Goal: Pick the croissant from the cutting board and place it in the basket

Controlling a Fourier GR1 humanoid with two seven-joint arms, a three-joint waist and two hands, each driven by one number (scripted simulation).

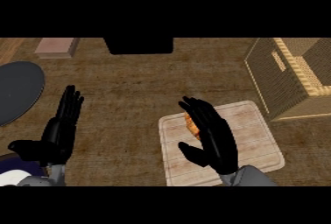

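A golden-brown croissant (191,124) lies on the pale wooden cutting board (252,127), near the board's left side. My right hand (213,135) is over the board with straight fingers, covering most of the croissant; only a strip shows at the fingers' left edge. I cannot tell whether the hand touches it. The woven basket (291,76) stands at the right, just beyond the board's far right corner. My left hand (58,129) rests open at the lower left, fingers pointing up, holding nothing.
A dark round plate (16,89) lies at the left edge. A pinkish block (57,47) sits at the back left, and a black box (139,45) at the back middle. Brown counter (129,96) stretches between the hands.
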